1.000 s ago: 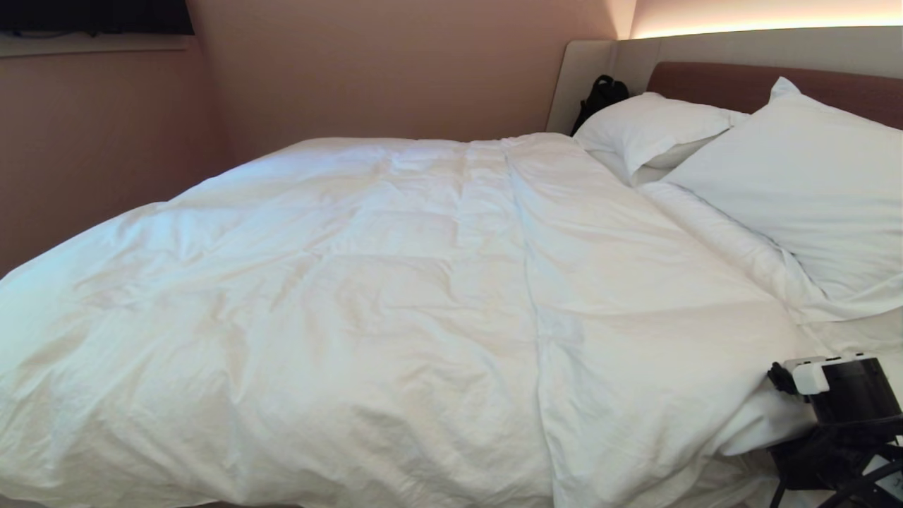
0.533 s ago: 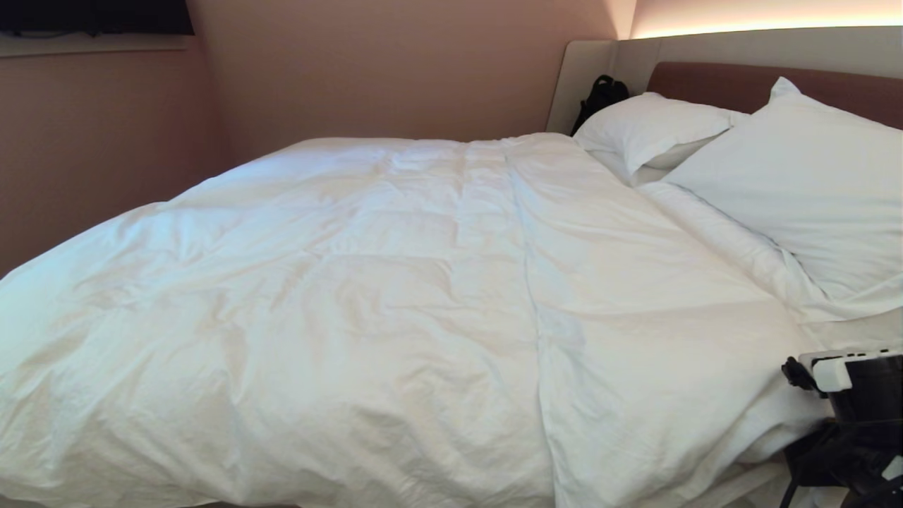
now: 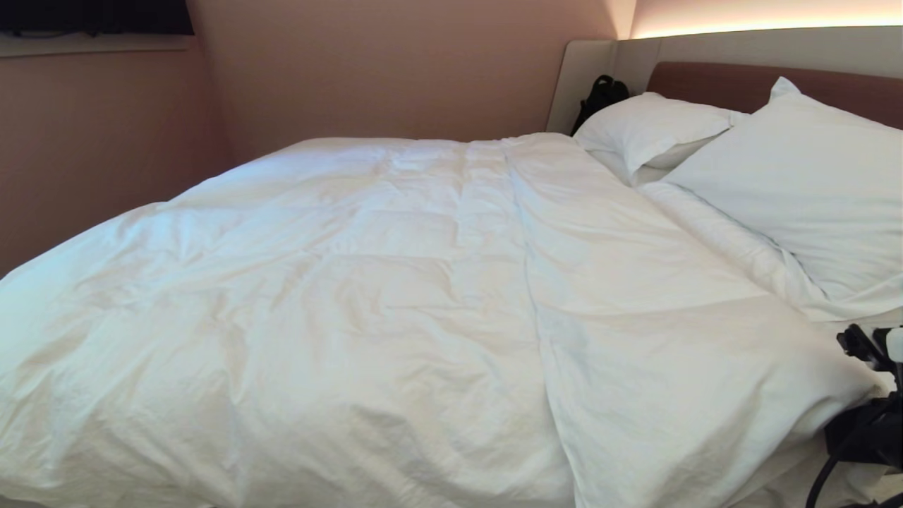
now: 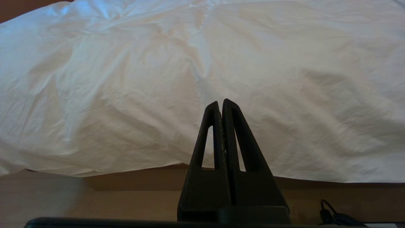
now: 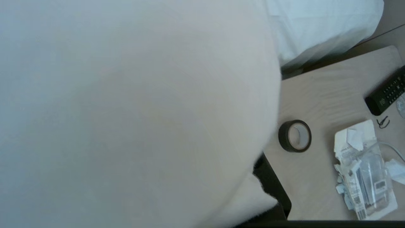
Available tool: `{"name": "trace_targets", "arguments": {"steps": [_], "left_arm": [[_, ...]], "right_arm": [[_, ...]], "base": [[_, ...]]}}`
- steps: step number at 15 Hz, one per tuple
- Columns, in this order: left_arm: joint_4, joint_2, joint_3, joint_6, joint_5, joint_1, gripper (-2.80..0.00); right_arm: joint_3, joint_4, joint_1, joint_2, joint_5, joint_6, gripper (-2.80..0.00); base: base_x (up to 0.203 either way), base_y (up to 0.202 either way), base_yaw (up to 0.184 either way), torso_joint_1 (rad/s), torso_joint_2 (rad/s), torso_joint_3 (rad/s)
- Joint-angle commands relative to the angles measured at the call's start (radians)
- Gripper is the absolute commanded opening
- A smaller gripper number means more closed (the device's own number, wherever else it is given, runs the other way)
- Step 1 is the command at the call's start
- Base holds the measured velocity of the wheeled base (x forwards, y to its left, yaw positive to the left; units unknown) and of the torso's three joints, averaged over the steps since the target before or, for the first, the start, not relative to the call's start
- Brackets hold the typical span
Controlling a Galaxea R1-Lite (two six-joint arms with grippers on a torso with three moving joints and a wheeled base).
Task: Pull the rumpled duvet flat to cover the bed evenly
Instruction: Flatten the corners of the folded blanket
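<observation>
My right gripper [image 5: 272,186] has slid out toward four o'clock in the head view since a second ago, so only its black wrist housing shows at the frame's edge. Its jaws have snapped closed on the corner of the duvet [image 3: 395,317], and that near corner is now drawn outward, fuller and flatter than before. The rest of the duvet lies where it did, spread over the bed [image 3: 748,81], wrinkled, with a long crease running from twelve to six o'clock. Two pillows [image 3: 797,183] lean at the headboard at two o'clock, a black bag [image 3: 600,95] wedged beside them.

My right wrist view is almost filled by white cloth pressed close to the lens; past it I see a bench [image 5: 319,95] the head view never shows, carrying a roll of tape [image 5: 295,136], a remote control [image 5: 386,95] and a torn plastic packet [image 5: 364,171].

My left gripper [image 4: 221,106], absent from the head view, hangs parked with fingers pressed together, empty, pointing at the duvet's hanging edge above the brown bed base.
</observation>
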Motion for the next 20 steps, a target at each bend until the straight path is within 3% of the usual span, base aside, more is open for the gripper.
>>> {"name": "trace_targets", "arguments": {"steps": [1,9,20], "left_arm": [[0.0,0.0,0.0,0.0,0.0,0.0,-2.8],[0.0,0.0,0.0,0.0,0.0,0.0,-2.8],[0.0,0.0,0.0,0.0,0.0,0.0,-2.8]], "right_arm": [[-0.021,0.24,-0.008,-0.091,0.003,0.0,-2.8],[-0.023,0.398,-0.074,-0.277,0.007,0.001,-2.8],[-0.018,0.531,-0.087,-0.463,0.006,0.001,-2.8]], "base": [[0.0,0.0,0.0,0.0,0.0,0.0],[0.0,0.0,0.0,0.0,0.0,0.0],[0.0,0.0,0.0,0.0,0.0,0.0]]}}
